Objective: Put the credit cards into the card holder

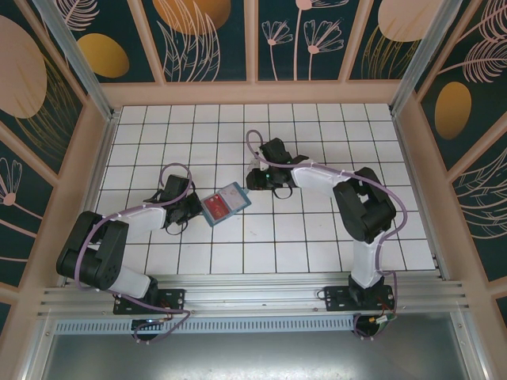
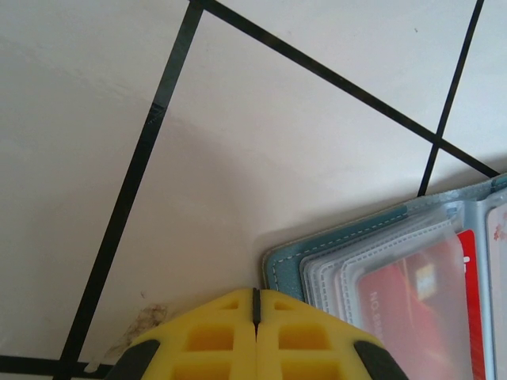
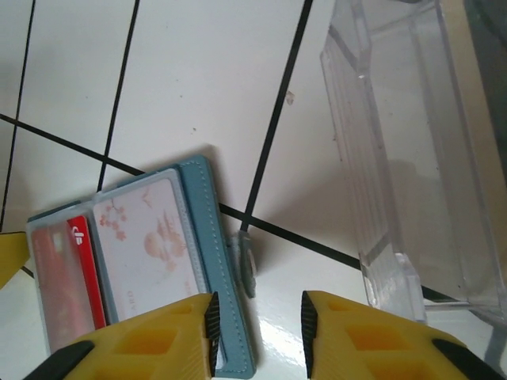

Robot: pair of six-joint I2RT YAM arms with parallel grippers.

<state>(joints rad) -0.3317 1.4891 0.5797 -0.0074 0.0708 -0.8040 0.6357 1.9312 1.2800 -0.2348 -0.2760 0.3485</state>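
Observation:
A teal wallet [image 1: 226, 203] lies open on the white tiles between the two arms. Its clear sleeves hold a red credit card [image 2: 412, 293] [image 3: 85, 273] and a white card with pink blossoms [image 3: 146, 245]. The clear plastic card holder [image 3: 396, 142] stands to the right of the wallet, with nothing visible inside. My left gripper [image 2: 256, 294] [image 1: 188, 207] is shut with nothing in it, its tips right at the wallet's corner [image 2: 285, 265]. My right gripper [image 3: 257, 313] [image 1: 257, 180] is open, low over the wallet's teal edge [image 3: 202, 206] and snap tab [image 3: 247, 261], gripping nothing.
Wooden walls with teal flower panels [image 1: 206, 39] close in the tiled floor on three sides. A metal rail [image 1: 253, 297] runs along the near edge by the arm bases. A dirty smudge [image 2: 146, 321] marks a tile beside the left fingers.

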